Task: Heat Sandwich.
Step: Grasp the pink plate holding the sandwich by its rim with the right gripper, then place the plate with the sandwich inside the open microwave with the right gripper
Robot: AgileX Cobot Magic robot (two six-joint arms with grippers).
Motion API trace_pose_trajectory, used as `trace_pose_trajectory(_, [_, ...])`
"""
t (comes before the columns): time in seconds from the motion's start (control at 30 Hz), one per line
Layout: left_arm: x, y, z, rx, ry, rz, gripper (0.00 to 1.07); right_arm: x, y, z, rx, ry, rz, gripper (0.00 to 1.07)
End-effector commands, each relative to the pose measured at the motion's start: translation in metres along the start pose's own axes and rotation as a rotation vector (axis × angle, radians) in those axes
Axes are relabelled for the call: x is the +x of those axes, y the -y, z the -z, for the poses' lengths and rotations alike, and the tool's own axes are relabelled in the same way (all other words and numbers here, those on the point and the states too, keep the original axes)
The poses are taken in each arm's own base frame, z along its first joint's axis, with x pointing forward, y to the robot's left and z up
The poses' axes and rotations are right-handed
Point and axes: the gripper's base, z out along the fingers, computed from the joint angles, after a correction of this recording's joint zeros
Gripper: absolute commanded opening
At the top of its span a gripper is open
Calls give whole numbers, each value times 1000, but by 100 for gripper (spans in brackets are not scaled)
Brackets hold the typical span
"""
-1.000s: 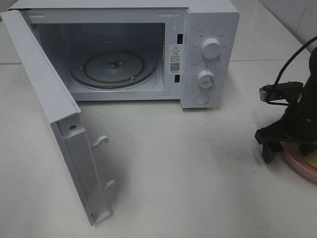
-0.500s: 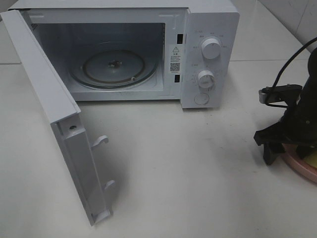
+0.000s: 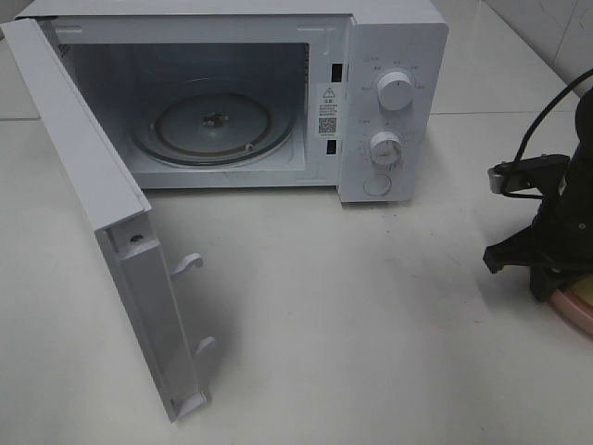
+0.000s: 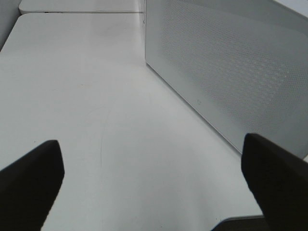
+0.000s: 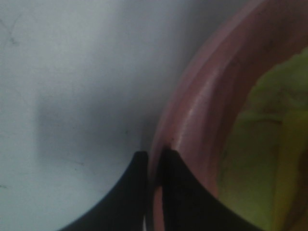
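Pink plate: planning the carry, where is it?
Exterior high view: the pink plate lies far right, right of the microwave, rim pinched by the right tool.

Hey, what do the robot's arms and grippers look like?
Both grippers are matte black. The left gripper has broad, blocky jaws with rounded corners; the right gripper has jaws tapering to narrow tips. The right arm is black too, with a thin black cable looping above it and a small grey-tipped bracket.

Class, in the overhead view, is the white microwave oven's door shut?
No: the hinged white door stands wide open, exposing the round glass turntable inside the white microwave oven.
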Motion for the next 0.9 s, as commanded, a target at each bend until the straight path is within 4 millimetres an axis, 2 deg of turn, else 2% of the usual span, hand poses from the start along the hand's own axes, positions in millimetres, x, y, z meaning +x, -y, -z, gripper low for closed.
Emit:
trace_pose_trajectory(0.03, [0, 0, 0, -4, 6, 5, 95, 3, 1, -2, -1, -24, -18, 0])
trace_pose_trajectory(0.5, [0, 0, 0, -4, 6, 5, 95, 6, 2, 0, 29, -63, -40, 0])
trace_pose_trajectory(0.9, [0, 0, 0, -4, 6, 5, 95, 12, -16, 5, 173, -127, 29, 0])
